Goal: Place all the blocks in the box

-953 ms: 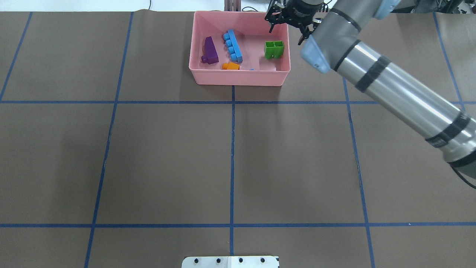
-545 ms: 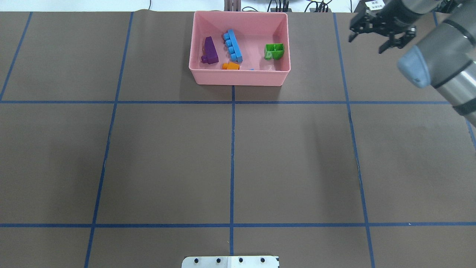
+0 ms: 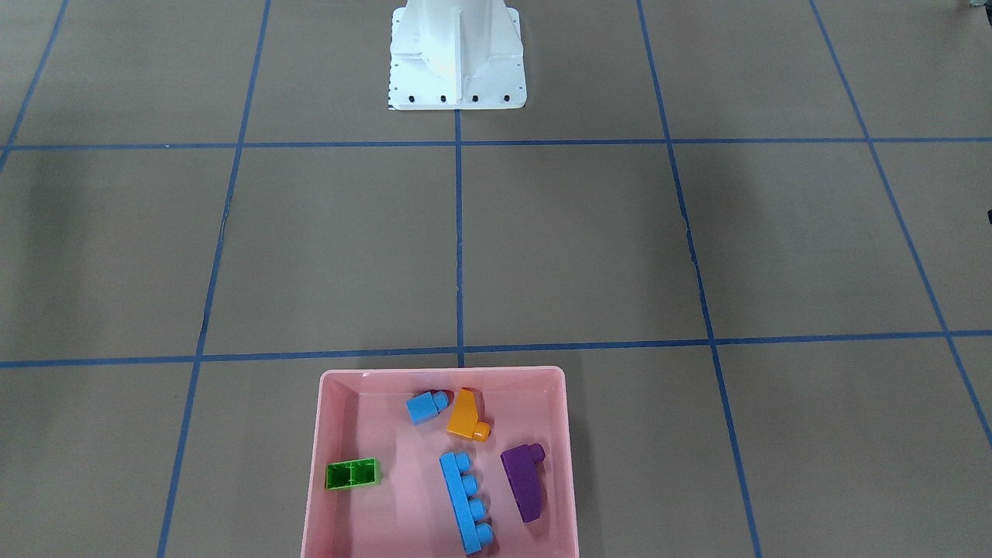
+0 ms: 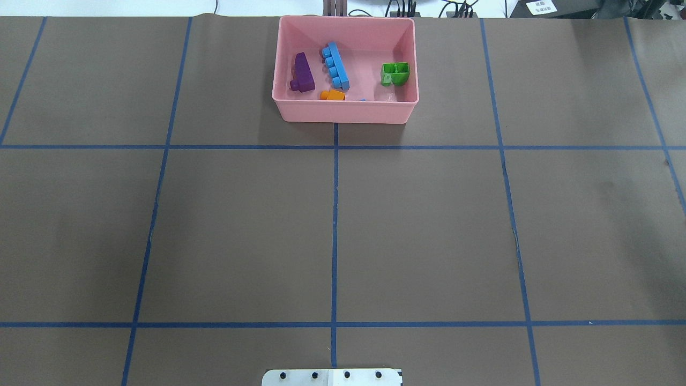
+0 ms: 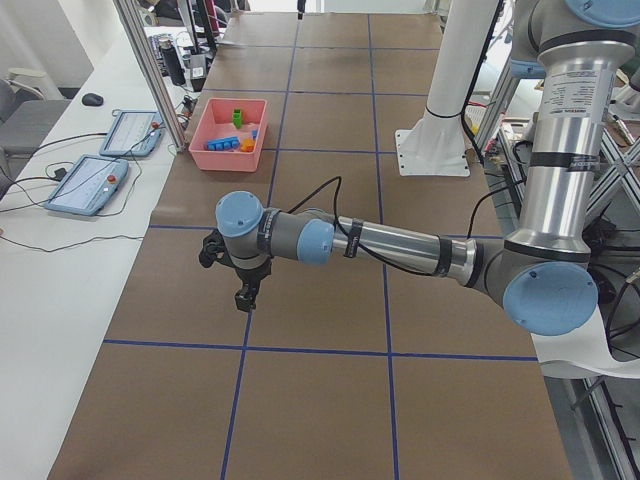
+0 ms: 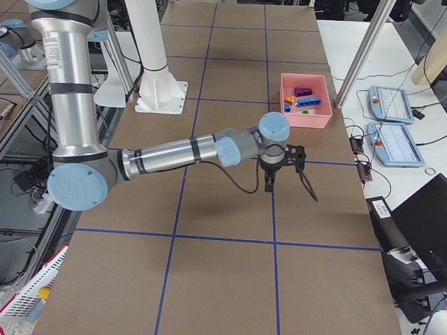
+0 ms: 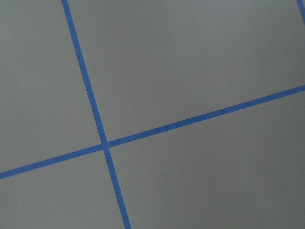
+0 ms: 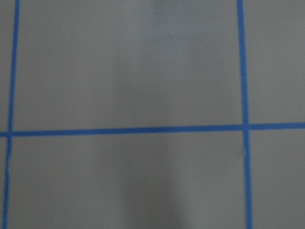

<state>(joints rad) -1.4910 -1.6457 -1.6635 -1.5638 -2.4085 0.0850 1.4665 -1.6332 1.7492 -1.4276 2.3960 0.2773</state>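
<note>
Right hand (image 6: 272, 183): shows small at the top edge of the left-end side view and larger in the right-end side view. It hangs above the table (image 4: 429, 241), nearer the far edge than the robot's edge, between the box and the table's right end. Cannot tell from that view whether its fingers are apart or together. Its wrist camera sees only brown cover and blue tape lines.

Change: a second ago this hand was over the box's far right corner, directly above the green brick. Half a second ago it had swung out past the box's right wall. Now it is gone from the overhead view. I read this as a withdrawal after a drop.

Left hand (image 5: 244, 298): shows only in the left-end side view, above the table toward the left end and well apart from the box. Finger state cannot be told.

Box (image 3: 442, 373): at the middle of the far edge. Inside it:
- green brick (image 3: 353, 473), alone on the robot's right side, now tipped compared with a second ago, hollow cells showing
- small blue cube (image 3: 425, 407), just beside the orange sloped brick (image 3: 463, 416)
- long blue bar (image 3: 465, 502), with the purple sloped brick (image 3: 523, 480) beside it

All five are inside the rim, and no block shows outside the box in either fixed view. Judgement: the task looks complete.
</note>
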